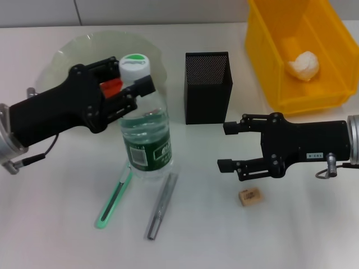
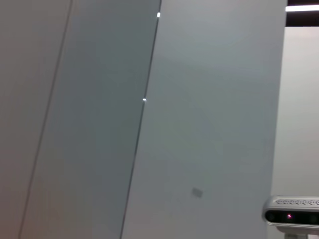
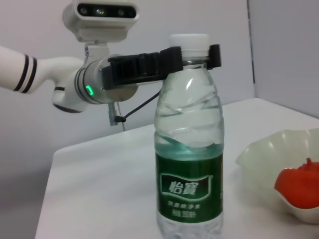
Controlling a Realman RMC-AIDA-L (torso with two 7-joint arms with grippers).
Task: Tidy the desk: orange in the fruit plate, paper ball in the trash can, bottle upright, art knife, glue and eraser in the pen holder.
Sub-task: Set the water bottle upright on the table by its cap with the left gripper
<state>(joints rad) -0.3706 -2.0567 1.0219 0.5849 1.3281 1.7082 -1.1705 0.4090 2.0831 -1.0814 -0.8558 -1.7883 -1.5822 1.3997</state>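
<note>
The bottle (image 1: pixel 146 137) is held upright over the desk (image 1: pixel 56 224). My left gripper (image 1: pixel 134 78) is shut on its neck just under the cap; the right wrist view shows this grip (image 3: pixel 192 56) on the bottle (image 3: pixel 189 164). The orange (image 1: pixel 111 87) lies in the fruit plate (image 1: pixel 73 51) behind the left gripper. The paper ball (image 1: pixel 303 65) lies in the trash can (image 1: pixel 263 61). The art knife (image 1: pixel 114 197), the glue (image 1: pixel 162 205) and the eraser (image 1: pixel 249 196) lie on the desk. My right gripper (image 1: pixel 224 147) is open and empty, just above the eraser and in front of the pen holder (image 1: pixel 206 85).
The right wrist view shows the orange (image 3: pixel 299 188) in the fruit plate (image 3: pixel 264 152) to the bottle's side. The left wrist view shows only a wall and a camera head (image 2: pixel 291 215). The art knife and the glue lie close in front of the bottle's base.
</note>
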